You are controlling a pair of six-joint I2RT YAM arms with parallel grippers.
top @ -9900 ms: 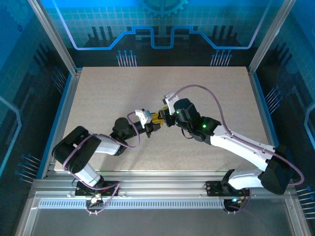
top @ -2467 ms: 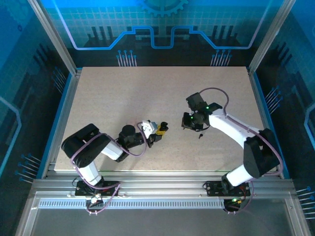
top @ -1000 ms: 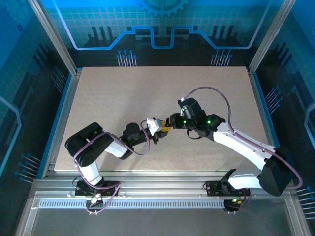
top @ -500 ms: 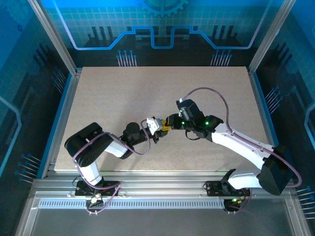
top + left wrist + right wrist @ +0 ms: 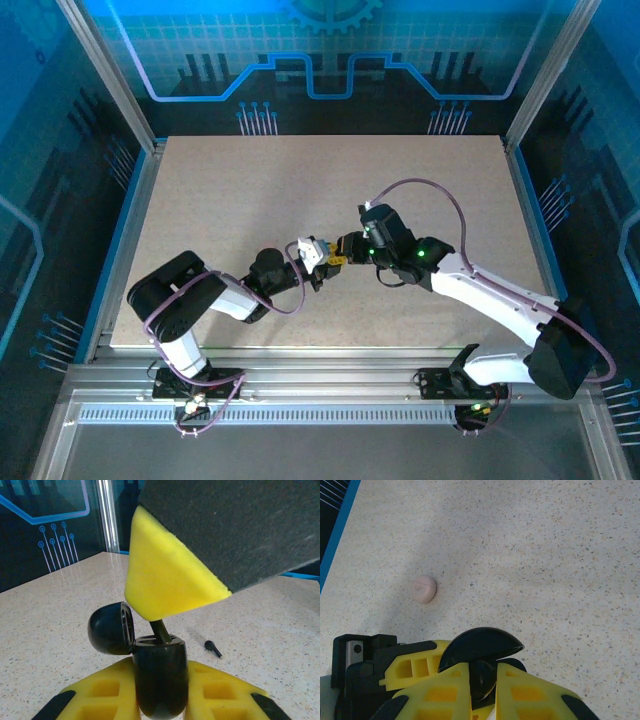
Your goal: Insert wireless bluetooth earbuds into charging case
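— Earbud (image 5: 159, 628) first: where have you got it?

— It's a black one, pinched in my right gripper (image 5: 483, 672), whose jaws are drawn almost together on it. Its stem pokes out below the fingertips and points down into the mouth of the charging case (image 5: 160, 680). I can't tell whether it has reached its socket.

— And the case?

— It's clamped in my left gripper (image 5: 160, 695), fingers squeezed tight on its body. The lid (image 5: 111, 628) hangs open just left of them.

— What worries you?

— Alignment. If the stem meets the socket rim at a slant and I push, I reckon the case could twist or squirt out from between the left fingers, because it looks round and glossy. Letting go too soon could leave the bud cocked, and then the lid wouldn't close. A sideways nudge from the right fingers might also knock the lid.

— Anything nearby?

— A second black earbud (image 5: 213, 649) lies on the table (image 5: 280, 630) beyond the left fingers, to their right and apart from the case. A pale pink round piece (image 5: 424, 588) sits ahead of the right fingers and to their left, well apart.
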